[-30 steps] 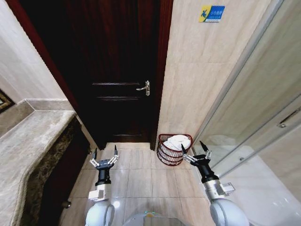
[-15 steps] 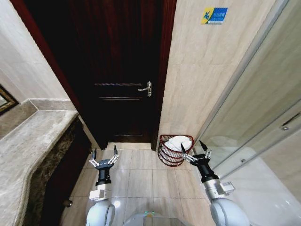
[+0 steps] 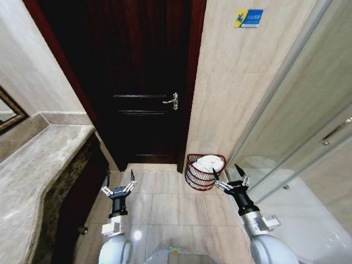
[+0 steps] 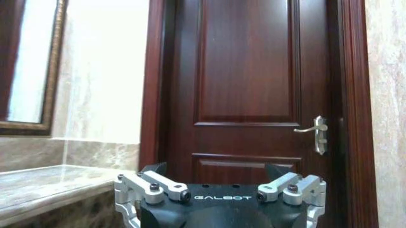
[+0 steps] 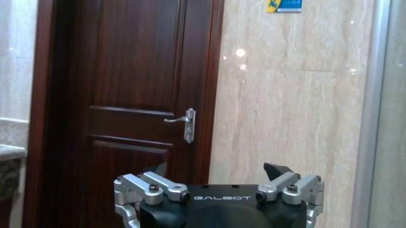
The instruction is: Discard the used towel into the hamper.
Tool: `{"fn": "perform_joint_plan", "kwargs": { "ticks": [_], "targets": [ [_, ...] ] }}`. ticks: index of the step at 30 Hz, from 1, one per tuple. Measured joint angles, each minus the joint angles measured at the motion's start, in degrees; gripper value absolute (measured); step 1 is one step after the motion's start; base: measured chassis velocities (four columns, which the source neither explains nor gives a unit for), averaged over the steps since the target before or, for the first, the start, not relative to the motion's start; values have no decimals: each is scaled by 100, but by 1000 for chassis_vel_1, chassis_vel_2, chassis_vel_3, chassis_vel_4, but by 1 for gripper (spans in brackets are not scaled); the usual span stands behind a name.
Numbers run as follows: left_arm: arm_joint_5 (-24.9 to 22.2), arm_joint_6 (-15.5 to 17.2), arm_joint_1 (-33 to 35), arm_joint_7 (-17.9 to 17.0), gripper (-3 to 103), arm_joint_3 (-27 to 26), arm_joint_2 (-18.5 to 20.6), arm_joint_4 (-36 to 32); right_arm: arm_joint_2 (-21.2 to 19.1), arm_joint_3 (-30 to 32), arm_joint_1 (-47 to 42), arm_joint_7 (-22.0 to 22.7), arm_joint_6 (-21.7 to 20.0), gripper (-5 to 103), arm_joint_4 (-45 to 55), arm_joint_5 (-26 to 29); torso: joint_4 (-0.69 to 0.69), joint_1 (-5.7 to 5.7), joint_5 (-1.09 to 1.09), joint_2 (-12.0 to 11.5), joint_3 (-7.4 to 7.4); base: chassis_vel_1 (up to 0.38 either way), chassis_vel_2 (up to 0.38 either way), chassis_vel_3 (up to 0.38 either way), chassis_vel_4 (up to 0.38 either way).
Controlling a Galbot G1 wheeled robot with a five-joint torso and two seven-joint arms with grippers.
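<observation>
A dark wooden door (image 3: 146, 104) fills the wall ahead, with a stone desk (image 3: 38, 165) off beyond the left gripper (image 3: 118, 185). The hamper (image 3: 201, 176) stands on the floor tiles (image 3: 159, 203) in the corner beside the door frame, a white towel (image 3: 209, 163) already lying in it (so the discarding looks done). It sits just ahead of the right gripper (image 3: 231, 177), slightly toward the left one, well apart from the left fingers. Both sets of fingers are spread wide, holding nothing; the right arm is clearly nearer.
</observation>
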Motion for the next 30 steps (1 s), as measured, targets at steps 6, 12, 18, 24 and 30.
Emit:
{"fn": "perform_joint_plan", "kwargs": {
  "ticks": [6, 12, 18, 24, 30],
  "targets": [
    [47, 65, 4, -28, 100, -18, 6, -2, -55, 7, 132, 11, -68, 100, -105, 7, 0, -6, 6, -6, -5, 224, -228, -218, 216],
    [46, 67, -27, -51, 100, -48, 21, 31, -5, -48, 175, 3, -71, 100, -187, -67, 1, -5, 5, -12, -6, 196, -160, -169, 184],
    [252, -73, -98, -79, 100, -22, 19, 162, 74, -104, 118, -8, -34, 100, -189, -141, 0, -4, -2, -18, -8, 165, -112, -101, 176],
    [317, -166, -106, -109, 100, 4, 16, 163, 102, -112, 80, -17, -22, 100, -162, -184, 0, -9, 1, -18, -11, 123, -101, -111, 119],
    [317, -158, -104, -100, 100, 10, 19, 112, 111, -122, 17, -27, 29, 100, -159, -204, 0, -8, 1, -22, -11, 59, -62, -56, 67]
  ]
}}
